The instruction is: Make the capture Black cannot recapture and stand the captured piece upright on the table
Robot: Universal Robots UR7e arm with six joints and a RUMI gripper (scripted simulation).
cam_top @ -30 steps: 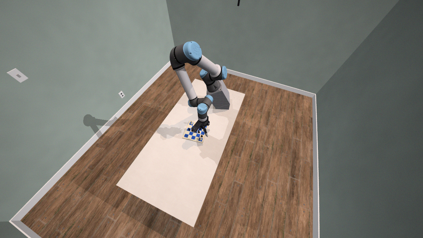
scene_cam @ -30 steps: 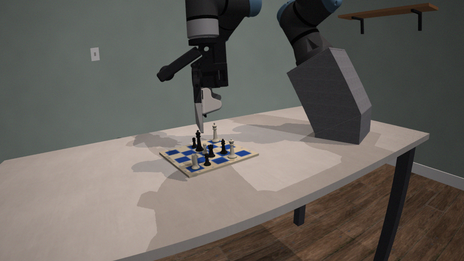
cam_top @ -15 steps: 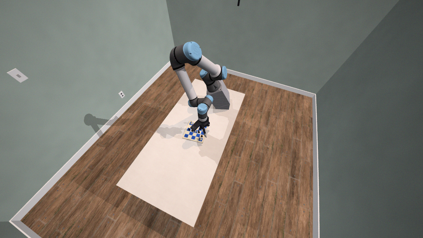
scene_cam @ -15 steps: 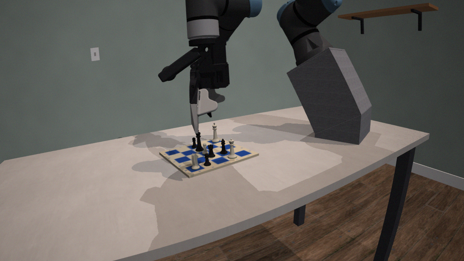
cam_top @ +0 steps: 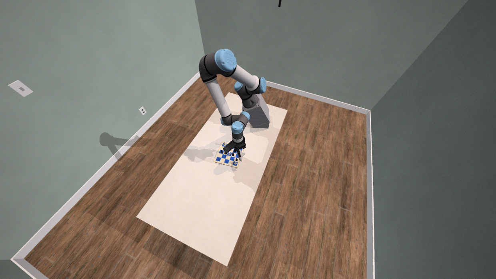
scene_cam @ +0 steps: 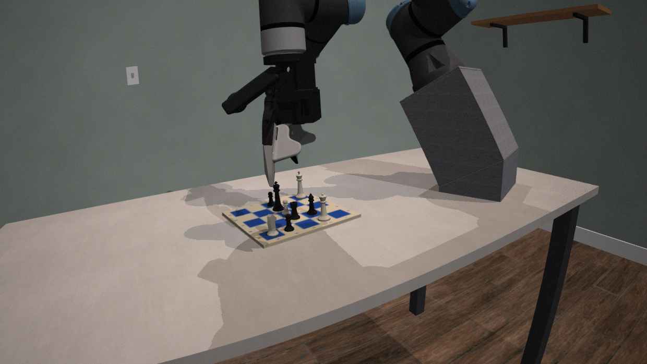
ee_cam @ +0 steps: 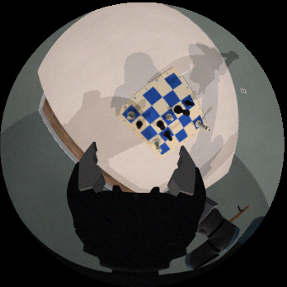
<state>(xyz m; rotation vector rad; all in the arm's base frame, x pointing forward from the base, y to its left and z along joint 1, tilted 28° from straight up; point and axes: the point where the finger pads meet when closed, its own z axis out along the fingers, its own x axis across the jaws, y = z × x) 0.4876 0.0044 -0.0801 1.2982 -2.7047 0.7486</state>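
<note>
While the top view half hides the blue-and-cream chessboard (cam_top: pixel 226 158) (scene_cam: pixel 253 229) (ee_cam: pixel 162 84) under my gripper (cam_top: pixel 233 154) (ee_cam: pixel 138 144), the exterior view shows it on the table (scene_cam: pixel 135 271), black and white pieces upright; only the wrist view shows me both fingertips, spread wide, nothing between.

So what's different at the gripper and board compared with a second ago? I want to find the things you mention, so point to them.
The gripper (cam_top: pixel 238 154) (scene_cam: pixel 283 173) (ee_cam: pixel 138 144) has turned slightly, its nearer fingertip swinging left in the exterior view. Nothing was visibly gripped or released. The chess pieces (cam_top: pixel 233 154) (scene_cam: pixel 277 201) (ee_cam: pixel 178 110) and board (cam_top: pixel 222 163) (scene_cam: pixel 242 229) (ee_cam: pixel 162 88) stayed put.
</note>
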